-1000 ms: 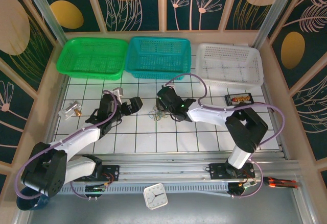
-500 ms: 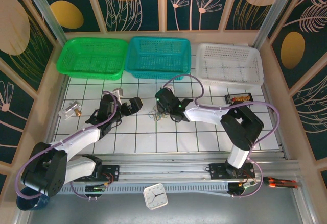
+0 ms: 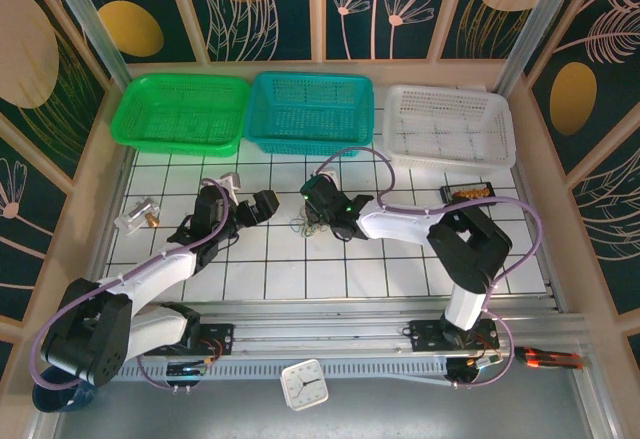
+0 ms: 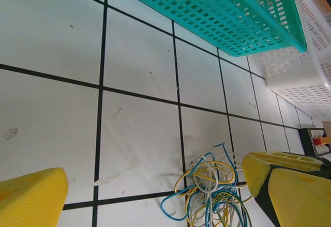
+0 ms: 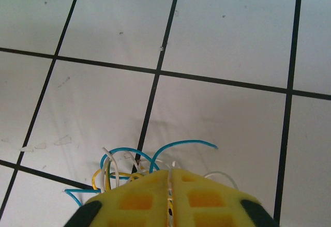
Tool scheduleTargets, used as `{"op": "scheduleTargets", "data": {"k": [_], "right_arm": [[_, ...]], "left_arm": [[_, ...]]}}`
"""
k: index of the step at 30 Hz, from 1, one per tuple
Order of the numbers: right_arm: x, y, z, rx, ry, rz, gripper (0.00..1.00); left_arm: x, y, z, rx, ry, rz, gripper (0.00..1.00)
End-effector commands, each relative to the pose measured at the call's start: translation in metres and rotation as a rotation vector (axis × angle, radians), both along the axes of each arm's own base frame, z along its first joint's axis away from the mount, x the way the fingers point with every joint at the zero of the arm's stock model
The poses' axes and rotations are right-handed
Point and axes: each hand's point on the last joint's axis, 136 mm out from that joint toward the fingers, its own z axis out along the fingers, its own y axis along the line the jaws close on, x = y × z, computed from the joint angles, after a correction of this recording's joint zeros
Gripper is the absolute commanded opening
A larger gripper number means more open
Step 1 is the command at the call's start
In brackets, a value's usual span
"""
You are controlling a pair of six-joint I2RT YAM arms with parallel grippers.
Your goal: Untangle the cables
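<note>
My right gripper (image 5: 169, 174) clenched on cables (image 4: 211, 183) (blue, yellow, white tangle) lying on tiled table (image 5: 227, 123). My left gripper (image 4: 155, 193) spread wide, just beside them.

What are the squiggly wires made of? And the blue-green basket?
The cables look plastic-coated, smooth and faintly shiny, in blue, yellow and white; they curl in limp loops. Metal inside is only likely. The teal basket looks like hard, glossy moulded plastic, with an even grid of holes.
</note>
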Motion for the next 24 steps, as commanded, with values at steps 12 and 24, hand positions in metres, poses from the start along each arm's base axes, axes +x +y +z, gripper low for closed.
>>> {"op": "scheduleTargets", "data": {"k": [12, 24], "right_arm": [[-0.003, -0.001, 0.057, 0.088, -0.075, -0.007, 0.0], [-0.005, 0.0, 0.05, 0.117, -0.012, 0.044, 0.3]], "left_arm": [[-0.003, -0.005, 0.0, -0.009, -0.009, -0.031, 0.99], [-0.002, -0.008, -0.003, 0.0, -0.003, -0.05, 0.99]]}}
